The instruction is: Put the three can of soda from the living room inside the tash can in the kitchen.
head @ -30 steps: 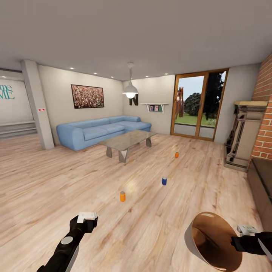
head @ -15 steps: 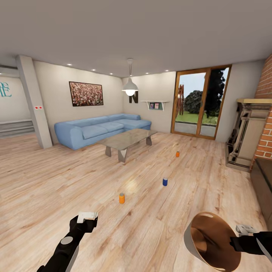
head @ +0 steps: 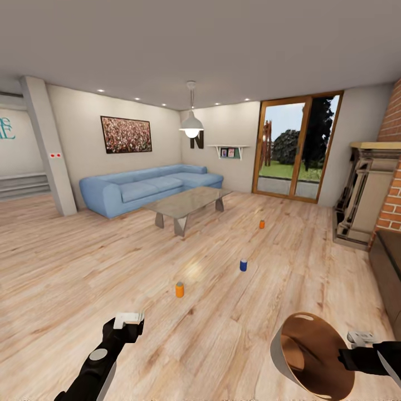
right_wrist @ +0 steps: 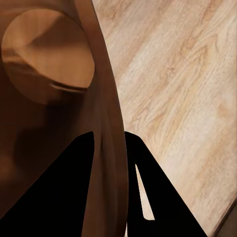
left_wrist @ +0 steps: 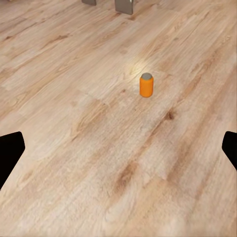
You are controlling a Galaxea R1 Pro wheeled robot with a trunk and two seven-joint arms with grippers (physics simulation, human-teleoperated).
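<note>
Three soda cans stand upright on the living room's wood floor: an orange can (head: 179, 289) nearest me, a dark blue can (head: 243, 265) further right, and a second orange can (head: 261, 224) beyond it. In the left wrist view the near orange can (left_wrist: 146, 85) lies ahead of my open left gripper (left_wrist: 118, 153), well apart from it. That left gripper (head: 128, 320) hovers low at the front left. My right gripper (head: 356, 346) is shut on the rim of the trash can (head: 309, 356), which is tipped with its brown inside (right_wrist: 44, 98) facing me and has nothing in it.
A glass-topped low table (head: 186, 203) and a blue sofa (head: 150, 189) stand behind the cans. The brick fireplace (head: 367, 195) and a dark low ledge (head: 387, 262) line the right side. Glass doors (head: 295, 147) are at the back, a pillar (head: 47, 150) at the left.
The whole picture has shifted slightly, so the camera has moved. Both arms, the held trash can and the three cans keep their places.
</note>
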